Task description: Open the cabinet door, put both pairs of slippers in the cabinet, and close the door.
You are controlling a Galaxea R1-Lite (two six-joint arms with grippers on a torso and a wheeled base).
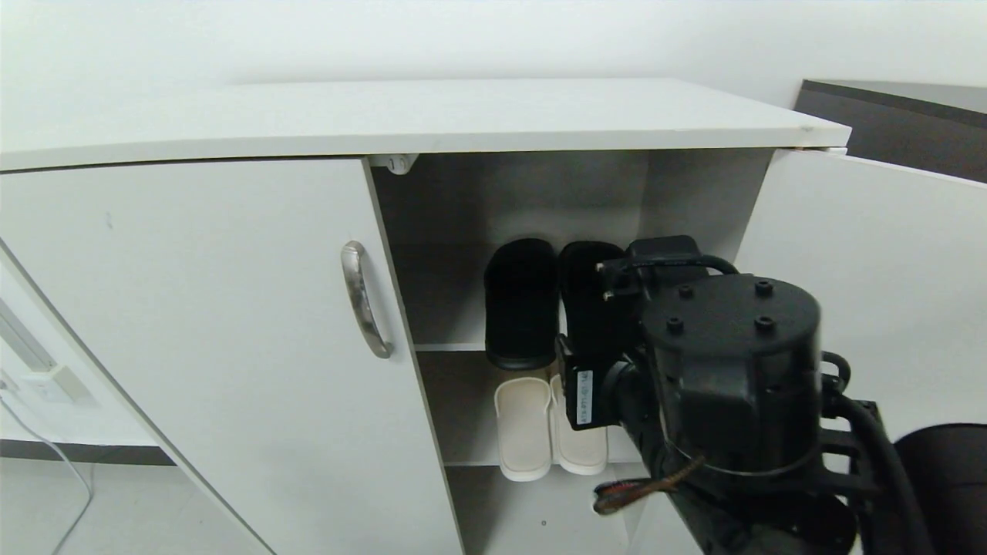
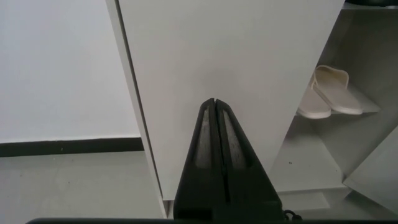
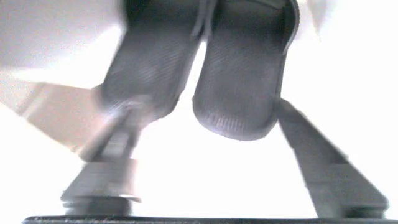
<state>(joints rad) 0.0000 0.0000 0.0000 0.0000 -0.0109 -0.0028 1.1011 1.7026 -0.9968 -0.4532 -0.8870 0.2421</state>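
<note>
The cabinet point(image 1: 432, 116) has its right door point(image 1: 871, 293) swung open and its left door point(image 1: 193, 347) closed. A black pair of slippers point(image 1: 520, 304) lies on the upper shelf, heels over the shelf edge. A white pair point(image 1: 524, 428) sits on the shelf below and also appears as the white pair point(image 2: 329, 93) in the left wrist view. My right arm point(image 1: 725, 370) stands in front of the opening. My right gripper point(image 3: 208, 109) is open, its fingers spread to either side of the black slippers' point(image 3: 239, 81) heels. My left gripper point(image 2: 214, 102) is shut with nothing in it, facing the closed left door point(image 2: 230, 56).
A curved metal handle point(image 1: 362, 301) is on the closed left door. The bottom shelf point(image 1: 540, 509) is bare. White floor and a dark skirting board point(image 2: 68, 146) lie to the cabinet's left. A dark counter point(image 1: 902, 123) stands behind the open door.
</note>
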